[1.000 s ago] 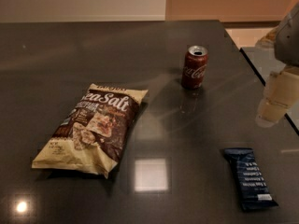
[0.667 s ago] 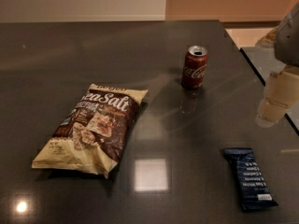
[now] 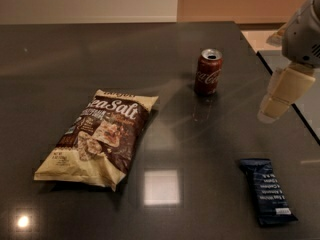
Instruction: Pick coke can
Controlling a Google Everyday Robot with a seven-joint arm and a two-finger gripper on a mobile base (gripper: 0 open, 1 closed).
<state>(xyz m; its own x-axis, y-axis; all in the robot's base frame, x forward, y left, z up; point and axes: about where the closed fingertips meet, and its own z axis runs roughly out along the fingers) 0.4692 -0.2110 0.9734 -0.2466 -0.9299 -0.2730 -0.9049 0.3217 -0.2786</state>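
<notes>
The coke can (image 3: 208, 71) stands upright on the dark table (image 3: 100, 49), right of the middle and toward the back. It is dark red with white script and a silver top. My gripper (image 3: 276, 98), cream coloured, hangs from the white arm (image 3: 304, 31) at the right edge. It is above the table, to the right of the can and a little nearer the front, well apart from it and holding nothing.
A sea salt chip bag (image 3: 100, 136) lies flat at the left of centre. A dark blue snack bar (image 3: 267, 190) lies at the front right. The table's right edge (image 3: 282, 86) runs under the gripper. Lamp reflections show on the table front.
The gripper has moved a little to the left, toward the can. The can, bag and bar have not moved.
</notes>
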